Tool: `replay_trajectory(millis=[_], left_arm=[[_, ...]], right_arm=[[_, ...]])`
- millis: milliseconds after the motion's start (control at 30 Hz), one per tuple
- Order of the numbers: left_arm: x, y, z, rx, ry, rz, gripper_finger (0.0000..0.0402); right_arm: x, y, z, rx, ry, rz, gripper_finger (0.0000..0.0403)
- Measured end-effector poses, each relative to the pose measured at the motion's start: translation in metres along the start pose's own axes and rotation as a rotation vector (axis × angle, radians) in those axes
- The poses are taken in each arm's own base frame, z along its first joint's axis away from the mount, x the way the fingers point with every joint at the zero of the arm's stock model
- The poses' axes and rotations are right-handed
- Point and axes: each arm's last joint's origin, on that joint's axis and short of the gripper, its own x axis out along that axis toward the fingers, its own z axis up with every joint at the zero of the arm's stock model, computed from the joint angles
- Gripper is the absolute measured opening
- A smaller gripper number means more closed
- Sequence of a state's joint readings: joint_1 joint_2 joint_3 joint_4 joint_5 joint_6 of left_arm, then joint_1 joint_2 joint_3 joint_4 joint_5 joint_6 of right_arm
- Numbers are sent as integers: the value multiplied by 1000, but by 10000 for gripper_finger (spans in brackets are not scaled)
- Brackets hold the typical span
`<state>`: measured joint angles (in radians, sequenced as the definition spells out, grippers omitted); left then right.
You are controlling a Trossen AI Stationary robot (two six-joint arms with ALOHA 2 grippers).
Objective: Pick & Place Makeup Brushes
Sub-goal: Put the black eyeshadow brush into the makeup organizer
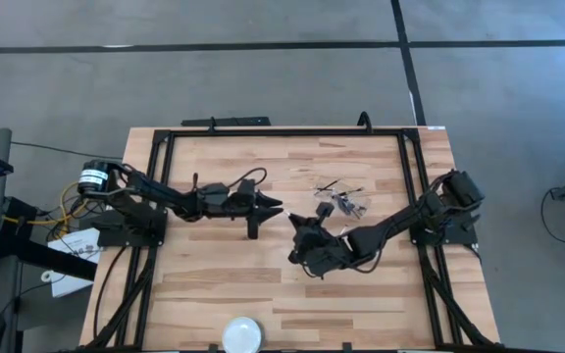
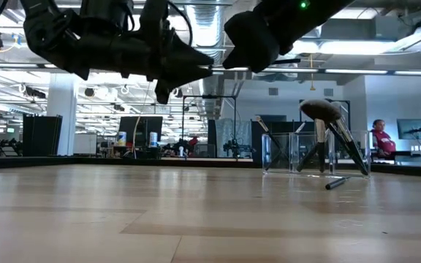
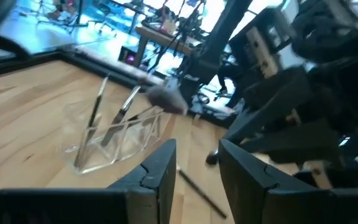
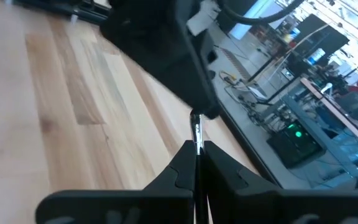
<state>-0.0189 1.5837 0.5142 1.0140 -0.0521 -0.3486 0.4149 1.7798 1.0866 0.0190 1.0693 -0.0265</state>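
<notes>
Right gripper (image 4: 197, 163) fingers pinched thin makeup brush (image 4: 196, 134) mid-counter; rest stood in clear holder (image 2: 314, 152), just beyond and to the right, but for one loose beside it. Left gripper (image 3: 194, 171) fingers spread, close by. Risks: slim handle slipping, grippers colliding.

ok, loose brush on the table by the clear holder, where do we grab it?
Mid-handle of the loose brush, from straight above, fingers across its length: it lies flat on the table, beside the clear holder. Left gripper is open; right gripper holds another brush.
</notes>
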Motion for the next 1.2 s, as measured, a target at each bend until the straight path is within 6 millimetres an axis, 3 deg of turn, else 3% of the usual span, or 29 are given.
replay_trajectory(millis=[833, 1200], left_arm=[[4, -5, 6, -25, -2, -77, 115], [4, -6, 7, 27, -17, -88, 14]], right_arm=[[1, -2, 11, -18, -62, -10, 5], [6, -4, 10, -22, -54, 0, 8]])
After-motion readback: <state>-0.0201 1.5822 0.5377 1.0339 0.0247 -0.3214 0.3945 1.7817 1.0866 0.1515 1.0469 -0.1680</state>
